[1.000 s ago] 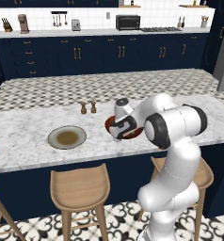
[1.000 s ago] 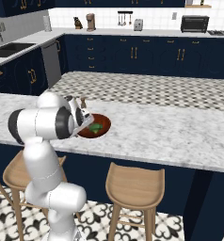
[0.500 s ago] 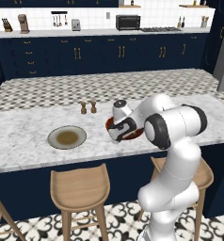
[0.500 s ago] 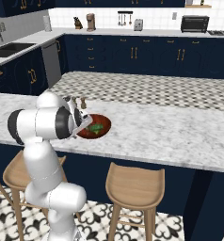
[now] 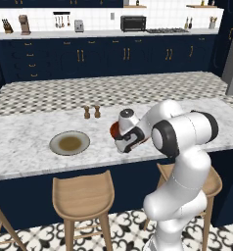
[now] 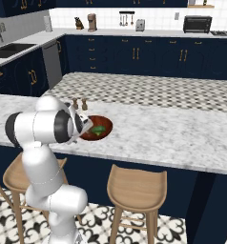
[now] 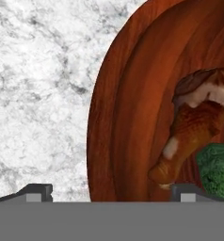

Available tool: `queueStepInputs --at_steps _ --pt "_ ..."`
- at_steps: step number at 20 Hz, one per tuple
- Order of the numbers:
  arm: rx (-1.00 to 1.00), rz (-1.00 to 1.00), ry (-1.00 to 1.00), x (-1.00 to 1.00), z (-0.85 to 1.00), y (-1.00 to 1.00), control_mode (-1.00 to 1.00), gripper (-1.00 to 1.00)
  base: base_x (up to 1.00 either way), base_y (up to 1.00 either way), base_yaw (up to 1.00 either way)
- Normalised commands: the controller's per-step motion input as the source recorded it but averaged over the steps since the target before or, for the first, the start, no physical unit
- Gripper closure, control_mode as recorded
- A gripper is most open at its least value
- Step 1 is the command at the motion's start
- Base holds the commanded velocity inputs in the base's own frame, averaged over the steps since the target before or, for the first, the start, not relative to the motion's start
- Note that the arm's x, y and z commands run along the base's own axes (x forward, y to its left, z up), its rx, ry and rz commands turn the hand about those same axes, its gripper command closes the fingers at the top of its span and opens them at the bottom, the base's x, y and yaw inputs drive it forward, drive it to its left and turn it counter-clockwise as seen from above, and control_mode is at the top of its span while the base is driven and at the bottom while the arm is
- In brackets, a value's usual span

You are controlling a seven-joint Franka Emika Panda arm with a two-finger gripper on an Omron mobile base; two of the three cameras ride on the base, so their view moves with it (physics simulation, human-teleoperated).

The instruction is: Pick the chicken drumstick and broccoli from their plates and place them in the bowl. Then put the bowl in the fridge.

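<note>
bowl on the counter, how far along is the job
Done: the chicken drumstick and broccoli lie in the bowl. In hand: the open gripper straddles the bowl's rim, one finger inside, nothing gripped. Left: carrying the bowl to the fridge.

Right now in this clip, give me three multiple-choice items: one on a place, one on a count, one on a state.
1. Where is the brown roasted chicken drumstick?
A. on the grey plate
B. in the glossy red-brown bowl
C. on a stool

2. How many small wooden shakers stand on the marble counter?
A. one
B. two
C. four

3. The robot's gripper is
A. open
B. shut on the drumstick
C. shut on a shaker

Key: B, it lies beside the green broccoli inside the bowl; B, a pair shows; A, tips stand apart astride the bowl's rim.
</note>
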Motion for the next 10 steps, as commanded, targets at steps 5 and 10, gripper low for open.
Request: queueStepInputs --at_steps 5,10 --pt "0.00 0.05 0.00 0.05 -0.09 -0.03 -1.00 -1.00 0.00 0.00 0.00" --pt "0.00 0.05 0.00 0.15 -0.01 -0.01 -1.00 1.00 0.00 0.00 0.00"
